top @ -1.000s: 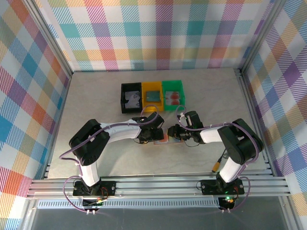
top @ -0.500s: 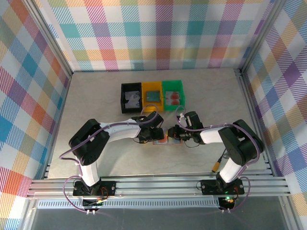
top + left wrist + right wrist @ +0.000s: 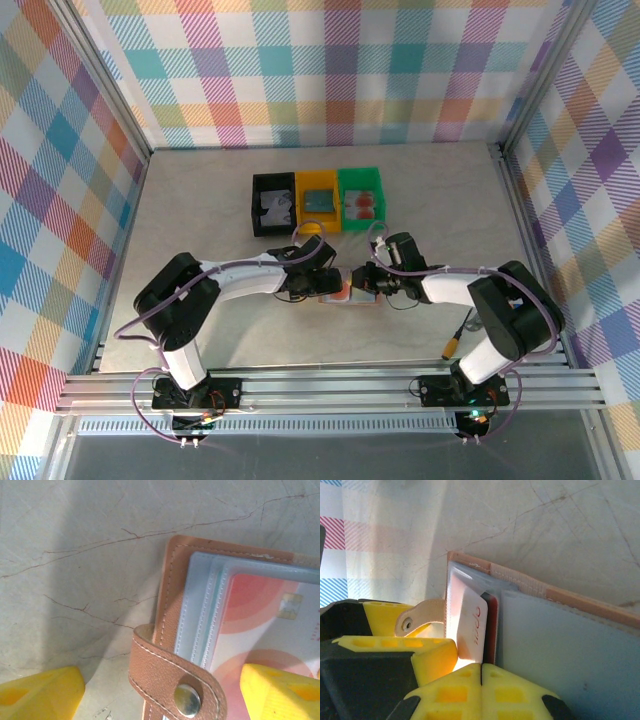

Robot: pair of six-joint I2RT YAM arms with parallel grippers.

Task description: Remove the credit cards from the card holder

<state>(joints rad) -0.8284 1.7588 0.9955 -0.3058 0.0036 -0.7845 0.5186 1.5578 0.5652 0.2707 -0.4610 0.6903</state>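
1. The card holder (image 3: 352, 294) lies open on the table (image 3: 200, 200), well apart from the bins (image 3: 317, 175) and the walls, with bare tabletop all around.
2. The left gripper (image 3: 160, 700) gapes wide and holds nothing. Its fingers straddle the holder's strap (image 3: 175, 672), one over the pocketed red-spotted credit card (image 3: 260, 625).
3. The right gripper (image 3: 481, 680) is fully closed, its tips at the lower edge of a pale credit card (image 3: 470, 622) that sticks out of a pocket. Whether it pinches that card, I cannot tell.
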